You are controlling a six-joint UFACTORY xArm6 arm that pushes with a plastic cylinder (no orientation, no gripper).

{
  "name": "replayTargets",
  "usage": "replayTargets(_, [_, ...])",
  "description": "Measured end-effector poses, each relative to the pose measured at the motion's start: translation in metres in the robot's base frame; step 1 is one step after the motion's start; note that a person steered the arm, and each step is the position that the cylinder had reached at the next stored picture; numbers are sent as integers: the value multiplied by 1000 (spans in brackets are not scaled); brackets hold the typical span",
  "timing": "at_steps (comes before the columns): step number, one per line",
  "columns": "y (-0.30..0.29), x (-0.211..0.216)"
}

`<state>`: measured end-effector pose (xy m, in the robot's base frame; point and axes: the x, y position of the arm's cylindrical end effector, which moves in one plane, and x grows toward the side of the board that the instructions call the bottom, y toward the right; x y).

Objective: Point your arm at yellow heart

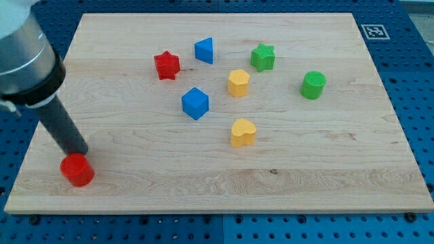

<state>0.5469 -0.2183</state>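
Tool tip (83, 153) touches red cylinder (77, 170) — yellow heart (243, 132) well apart.

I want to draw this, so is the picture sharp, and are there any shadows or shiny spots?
Camera view: the board and blocks look sharp and evenly lit, with no glare; the yellow heart and blue cube cast only small soft shadows; the big grey arm at the view's top left is blurry; my tip sits at the red cylinder, far left of the heart.
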Motion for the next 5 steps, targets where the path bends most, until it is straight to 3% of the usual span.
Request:
replayTargets(1, [9,0])
replayTargets(5, [214,-44])
